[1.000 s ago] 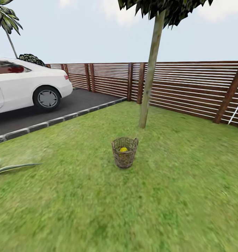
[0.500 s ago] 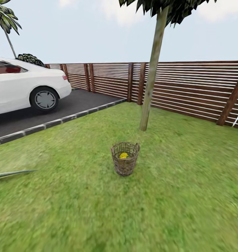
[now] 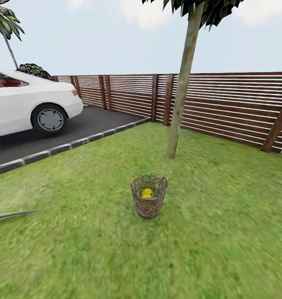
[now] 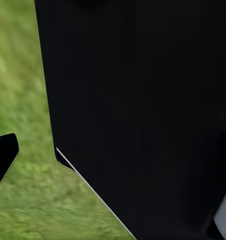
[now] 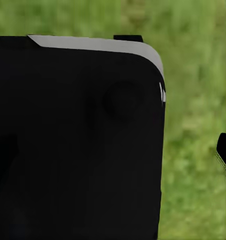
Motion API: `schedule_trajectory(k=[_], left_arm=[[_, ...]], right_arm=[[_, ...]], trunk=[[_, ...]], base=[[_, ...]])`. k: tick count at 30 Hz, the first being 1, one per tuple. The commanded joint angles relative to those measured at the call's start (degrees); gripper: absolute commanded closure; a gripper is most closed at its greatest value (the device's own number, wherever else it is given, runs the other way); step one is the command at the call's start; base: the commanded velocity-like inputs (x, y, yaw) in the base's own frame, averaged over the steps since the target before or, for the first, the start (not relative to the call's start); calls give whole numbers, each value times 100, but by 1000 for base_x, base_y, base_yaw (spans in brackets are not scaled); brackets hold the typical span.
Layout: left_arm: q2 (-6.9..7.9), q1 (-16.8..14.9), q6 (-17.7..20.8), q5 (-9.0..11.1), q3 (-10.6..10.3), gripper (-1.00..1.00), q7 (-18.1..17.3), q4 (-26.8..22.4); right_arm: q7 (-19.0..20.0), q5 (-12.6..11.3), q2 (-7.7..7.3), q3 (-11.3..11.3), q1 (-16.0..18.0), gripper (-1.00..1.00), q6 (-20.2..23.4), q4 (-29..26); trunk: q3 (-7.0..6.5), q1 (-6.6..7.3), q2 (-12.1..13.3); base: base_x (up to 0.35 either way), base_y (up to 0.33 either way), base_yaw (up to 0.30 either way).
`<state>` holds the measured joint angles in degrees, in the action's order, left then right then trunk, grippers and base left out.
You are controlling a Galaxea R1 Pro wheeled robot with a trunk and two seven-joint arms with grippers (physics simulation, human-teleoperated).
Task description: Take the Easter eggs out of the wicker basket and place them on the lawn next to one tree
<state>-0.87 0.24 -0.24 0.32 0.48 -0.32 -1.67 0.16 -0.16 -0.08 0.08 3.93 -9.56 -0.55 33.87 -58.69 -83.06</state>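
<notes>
Wicker basket (image 3: 148,202) sits lower and larger at frame centre than a second ago — you're closing in; yellow Easter egg (image 3: 147,193) inside, gripper states can't be told.

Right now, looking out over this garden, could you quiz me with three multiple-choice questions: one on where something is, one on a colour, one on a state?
1. Where does the wicker basket stand?
A. on the driveway
B. on the lawn, in front of the tree
C. against the fence

2. What colour is the car?
A. white
B. red
C. black

3. What is the basket's state?
A. tipped over
B. upright, empty
C. upright, something yellow inside

Answers: 1 B, grass surrounds it, trunk behind. 2 A, its body is white. 3 C, its rim faces up and yellow shows inside.
</notes>
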Motion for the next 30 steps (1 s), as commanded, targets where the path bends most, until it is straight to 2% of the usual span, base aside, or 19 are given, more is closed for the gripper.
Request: schedule_trajectory(k=[1, 13, 21, 25, 26, 29, 30], left_arm=[[0, 3, -2, 3, 5, -100, -3, -11], [0, 3, -2, 3, 5, -100, -3, -10], [-9, 3, -11, 1, -4, -100, -3, -20], [-11, 3, -6, 3, -4, -100, 8, -51], [-7, 3, 0, 6, -2, -100, 18, -100], [6, -29, 75, 11, 73, -100, 55, -369], [6, -38, 92, 11, 100, -100, 66, -424]], right_arm=[[2, -2, -1, 1, 3, -100, -19, 8], [2, 11, -1, 1, 3, -100, -19, 11], [0, 70, 36, 29, 3, -100, 30, 13], [12, 305, 29, 88, 3, -100, 103, 0], [12, 434, 26, 115, 9, -100, 178, -17], [6, 826, 26, 154, 99, -100, 820, -99], [5, 880, 26, 157, 134, -100, 982, -135]], trunk=[[4, -3, -2], [4, -3, -2], [4, -3, -2], [4, -3, -2], [4, -3, -2], [4, -3, -2], [4, -3, -2]], base=[[340, 0, 0], [340, 0, 0], [44, 0, 0], [2, 0, 0], [0, 0, 0], [0, 0, 0], [0, 0, 0]])
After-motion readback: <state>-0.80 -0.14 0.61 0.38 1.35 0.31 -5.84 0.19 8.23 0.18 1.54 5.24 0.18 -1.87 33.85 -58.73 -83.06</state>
